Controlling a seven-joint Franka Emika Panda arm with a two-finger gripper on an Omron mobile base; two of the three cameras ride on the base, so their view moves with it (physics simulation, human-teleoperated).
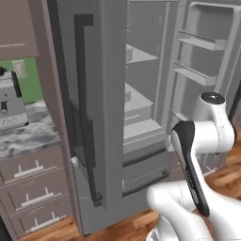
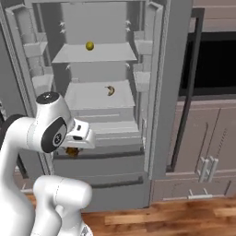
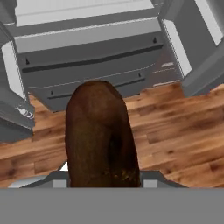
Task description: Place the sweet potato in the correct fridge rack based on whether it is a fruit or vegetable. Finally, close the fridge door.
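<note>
The gripper (image 2: 73, 148) is clamped on the sweet potato (image 3: 101, 136); in the hand view the dark reddish-brown tuber stands up between the fingers with a tip showing on each side. In the right base view a bit of it (image 2: 71, 151) shows just under the white hand, in front of the fridge's lower drawers (image 2: 110, 161) and below the racks.

Around the hand there is free room. Wood floor (image 3: 183, 131) lies beneath it, and the drawer fronts (image 3: 87, 65) sit a little ahead. The open left door (image 2: 27, 69) with its bins stands to one side and the inner edge of the right door (image 2: 173, 83) to the other, leaving the fridge mouth wide between them.

Above, the middle rack (image 2: 87, 99) carries a banana (image 2: 109, 90) near its right part, with bare shelf to its left and along its front edge. The top rack (image 2: 110, 54) holds a round yellow fruit (image 2: 90, 45) near its back, left of centre. A lower shelf (image 2: 115, 129) sits just over the drawers.

The arm (image 2: 50, 129) rises from the base, bends at a big elbow joint left of the fridge opening, and its hand points forward and down towards the drawers. From the left base view the forearm (image 1: 190, 164) leans up beside the door bins (image 1: 197, 42), and a counter (image 1: 28, 132) with a coffee machine lies well off to the left.
</note>
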